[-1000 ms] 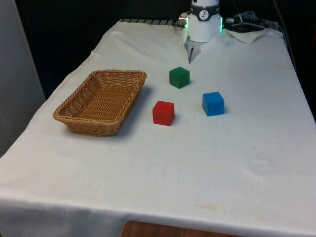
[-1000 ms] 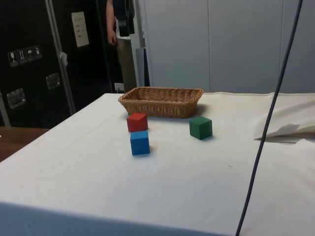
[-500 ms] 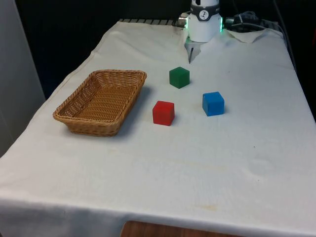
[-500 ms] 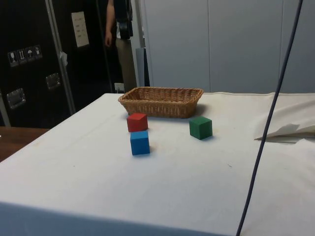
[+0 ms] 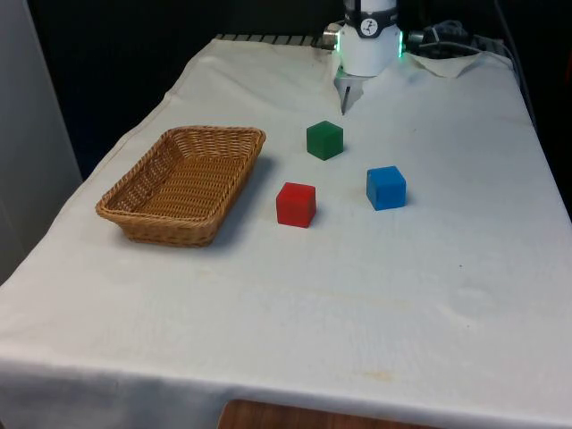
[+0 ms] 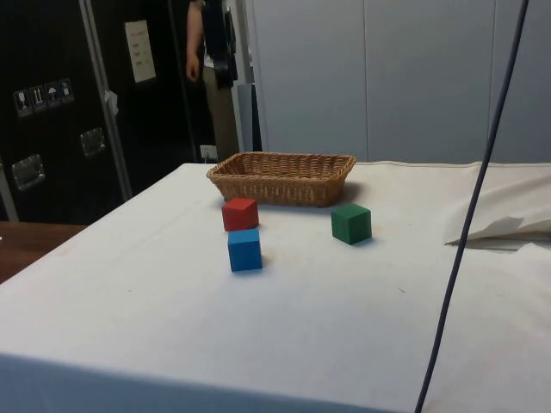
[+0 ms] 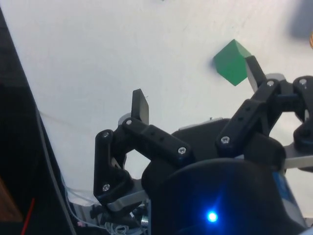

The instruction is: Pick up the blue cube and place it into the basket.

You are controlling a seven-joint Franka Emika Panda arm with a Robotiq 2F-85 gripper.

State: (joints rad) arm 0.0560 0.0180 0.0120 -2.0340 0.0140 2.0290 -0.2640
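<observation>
The blue cube (image 5: 386,188) sits on the white cloth at the front view's right, with nothing touching it; in the side view the blue cube (image 6: 244,249) is the cube closest to the camera. The wicker basket (image 5: 183,183) stands at the front view's left and is empty, seen also as the basket (image 6: 282,176) farther back. My gripper (image 5: 344,98) hangs high over the table, roughly above the blue cube. In the wrist view the gripper (image 7: 198,88) is open, its fingers (image 7: 141,105) wide apart with only cloth between them.
A red cube (image 5: 296,204) lies between the basket and the blue cube. The green cube (image 5: 324,140) sits behind them, far below my fingers (image 7: 234,62). A dark cable (image 6: 469,224) crosses the side view. Crumpled cloth (image 6: 508,228) lies nearby, and a person (image 6: 211,60) stands beyond the table.
The cubes and the basket have stayed put, and my gripper has moved down a little. The person in the side view's background has shifted slightly.
</observation>
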